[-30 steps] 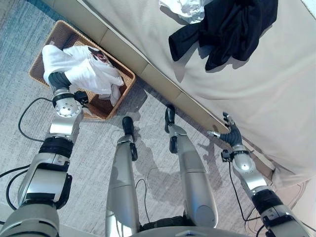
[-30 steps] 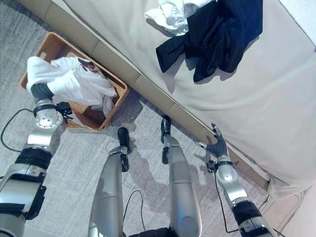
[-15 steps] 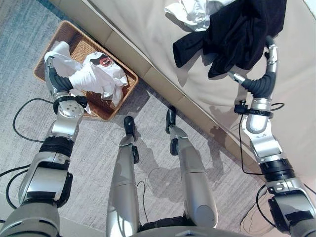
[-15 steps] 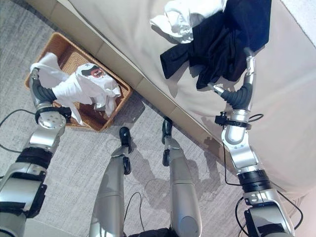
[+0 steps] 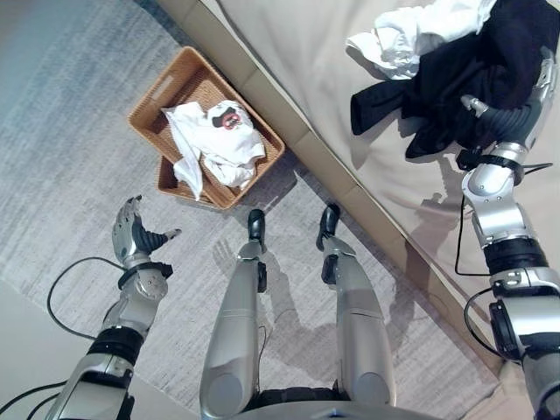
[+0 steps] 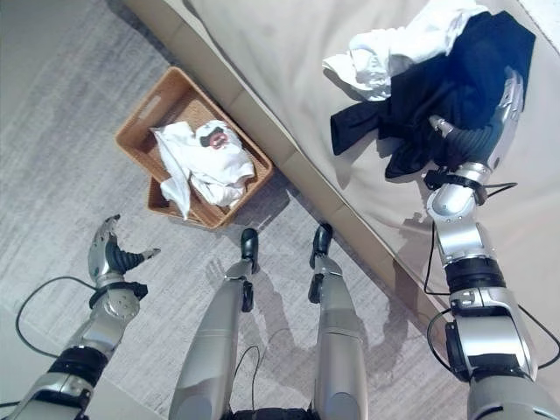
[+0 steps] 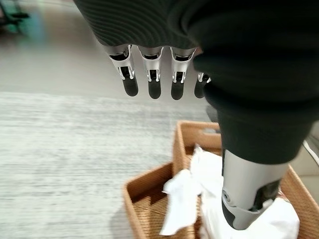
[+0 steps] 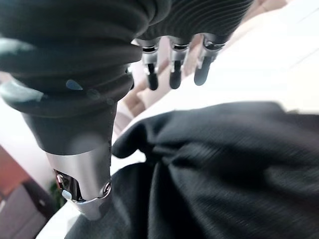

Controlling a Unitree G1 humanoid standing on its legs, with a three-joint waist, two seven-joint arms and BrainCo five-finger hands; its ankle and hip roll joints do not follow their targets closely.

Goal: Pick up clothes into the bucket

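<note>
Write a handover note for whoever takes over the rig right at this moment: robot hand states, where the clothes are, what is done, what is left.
Left robot hand: open, holding nothing, above the carpet beside the wicker basket.
Right robot hand: open, fingers straight, over the black garment on the bed; not gripping it.
Done: the white garment lies in the basket.
Left: the black garment and the white cloth beside it on the bed need to go in. A likely next step is closing the right robot hand on the black garment.

Woven wicker basket [image 5: 187, 84] — (matt) cloth inside
</note>
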